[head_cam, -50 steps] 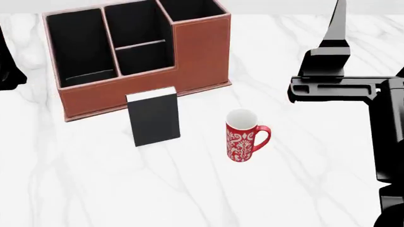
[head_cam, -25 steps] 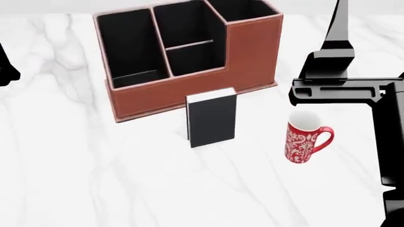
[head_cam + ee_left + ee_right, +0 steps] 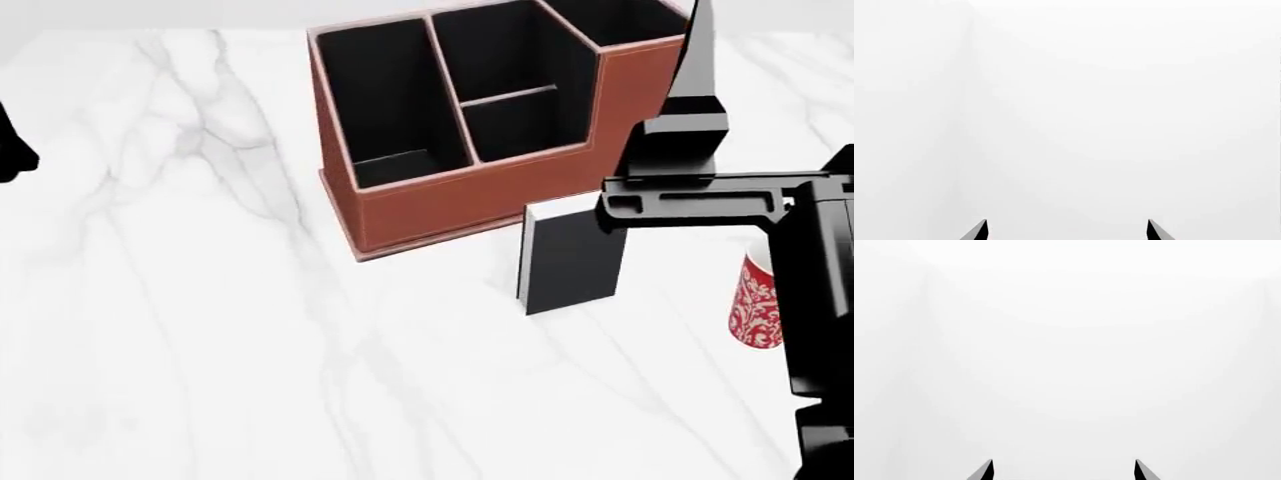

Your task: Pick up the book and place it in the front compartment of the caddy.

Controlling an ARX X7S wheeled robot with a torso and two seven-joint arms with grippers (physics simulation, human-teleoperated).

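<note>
The black book (image 3: 567, 262) stands upright on the marble table, just in front of the reddish-brown caddy (image 3: 441, 205). My right arm (image 3: 694, 195) hides the book's top right corner. The front compartment (image 3: 527, 127) is the nearer of the two divided middle cells, and nothing shows in it. In the right wrist view my right gripper (image 3: 1063, 471) is open, with only blank white beyond its tips. My left gripper (image 3: 1067, 231) is also open and faces blank white. Only a dark bit of the left arm (image 3: 14, 150) shows at the head view's left edge.
A red-and-white patterned mug (image 3: 754, 305) stands right of the book, mostly hidden behind my right arm. The white marble table (image 3: 200, 350) stretches to the left and front of the caddy. The caddy's tall square cell (image 3: 621, 20) is at its back right.
In the head view the caddy, book and mug have all slid to the right. My right arm now overlaps the book and most of the mug.
</note>
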